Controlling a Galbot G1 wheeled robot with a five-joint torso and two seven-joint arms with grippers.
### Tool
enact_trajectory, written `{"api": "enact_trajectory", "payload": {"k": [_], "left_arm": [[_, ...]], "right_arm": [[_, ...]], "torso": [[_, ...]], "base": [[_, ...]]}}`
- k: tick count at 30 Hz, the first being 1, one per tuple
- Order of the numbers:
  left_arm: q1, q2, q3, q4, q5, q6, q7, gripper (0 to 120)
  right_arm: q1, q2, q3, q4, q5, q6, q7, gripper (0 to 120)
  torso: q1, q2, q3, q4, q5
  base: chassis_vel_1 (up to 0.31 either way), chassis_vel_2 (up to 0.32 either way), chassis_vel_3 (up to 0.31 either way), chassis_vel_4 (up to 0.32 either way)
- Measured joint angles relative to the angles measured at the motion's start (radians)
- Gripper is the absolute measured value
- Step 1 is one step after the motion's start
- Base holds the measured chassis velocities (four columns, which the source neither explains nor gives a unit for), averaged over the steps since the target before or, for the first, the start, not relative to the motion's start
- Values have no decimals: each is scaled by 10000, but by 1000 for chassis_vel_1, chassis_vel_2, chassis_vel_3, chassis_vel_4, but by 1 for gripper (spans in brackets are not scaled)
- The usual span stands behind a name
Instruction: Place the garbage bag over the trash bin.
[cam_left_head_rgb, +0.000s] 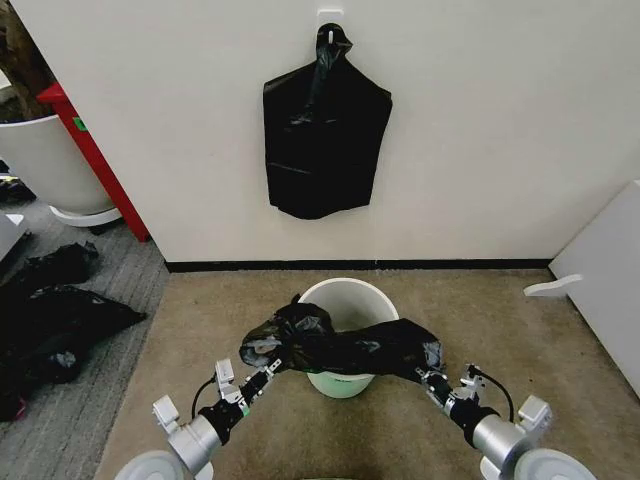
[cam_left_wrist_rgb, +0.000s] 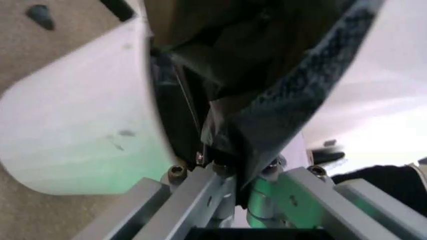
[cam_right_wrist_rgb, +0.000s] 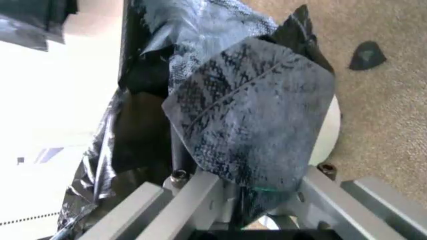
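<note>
Both my arms reach forward, wrists angled inward. My left gripper (cam_left_head_rgb: 262, 377) and right gripper (cam_left_head_rgb: 432, 379) are each clamped on film, level with one another.

No readable text, label, brand, number or sign appears anywhere, whether on the garbage bag (cam_left_head_rgb: 345, 345), the trash bin (cam_left_head_rgb: 345, 300), the wall, or the other things around them.
</note>
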Motion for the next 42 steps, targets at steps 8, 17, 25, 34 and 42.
{"api": "enact_trajectory", "payload": {"k": [8,17,25,34,42], "left_arm": [[1364,500,-249,-914,-74,129,48,0],[1194,423,-43,233,510,70,183,0],[1,280,172,1266,866,-48,-24,0],[-734,43,311,1753,1109,-154,-119,0],[-1168,-74,373,2369,1311,-199,-96,0]], "right_arm": [[-515,-186,98,503,146,-342,744,0],[-176,-118,-184,-438,-333,-346,905,0],[574,-34,-364,-1224,-717,-76,774,0],[1101,19,-438,-1725,-1078,129,215,0],[1291,18,-498,-2113,-1430,239,-187,0]], "torso": [[0,0,-1,0,0],[0,0,0,0,-2],[0,0,0,0,1],[0,0,1,0,1],[0,0,1,0,2]], "base": [[0,0,0,0],[0,0,0,0],[0,0,0,0],[0,0,0,0],[0,0,0,0]]}}
